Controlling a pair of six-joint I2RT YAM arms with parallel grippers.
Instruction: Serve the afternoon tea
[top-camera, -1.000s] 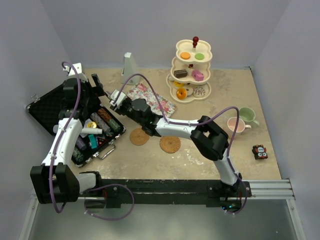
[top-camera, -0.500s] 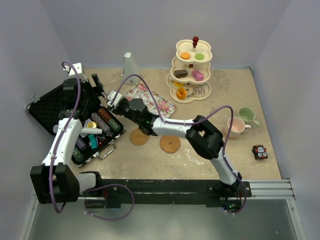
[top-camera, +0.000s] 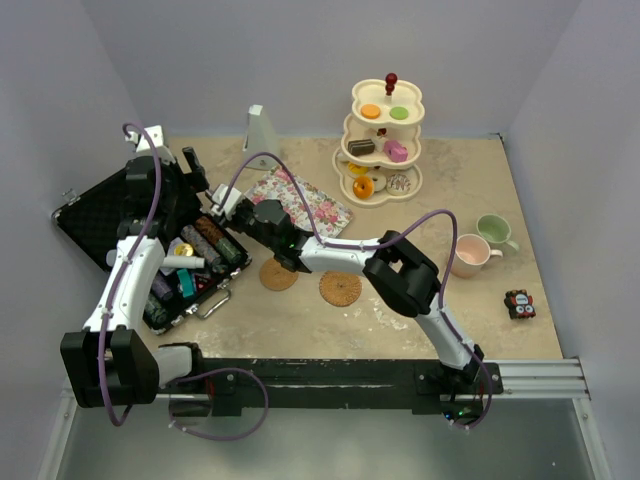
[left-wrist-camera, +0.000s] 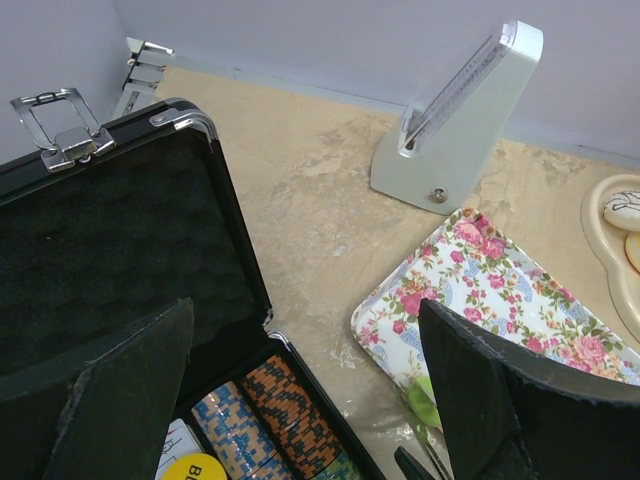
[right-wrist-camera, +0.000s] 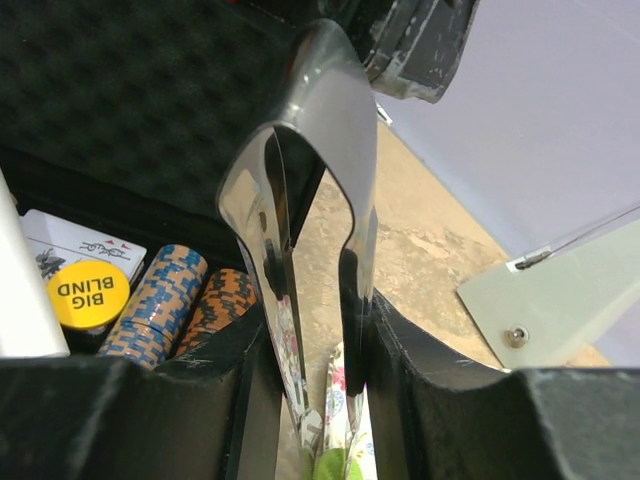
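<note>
Your right gripper (right-wrist-camera: 312, 400) is clamped on shiny metal tongs (right-wrist-camera: 335, 100), whose tips reach a small green piece (right-wrist-camera: 330, 465) at the left edge of the flower-patterned tray (top-camera: 300, 200). You cannot tell what the piece is. Since a second ago the grip has narrowed and that arm has come down slightly. Your left gripper (left-wrist-camera: 310, 380) hangs wide open left of the tray, unmoved. Two round woven coasters (top-camera: 279, 273) lie just in front of the tray. The cream three-tier stand (top-camera: 385, 140) is behind it to the right, and the pink and green mugs (top-camera: 470, 252) are far right.
</note>
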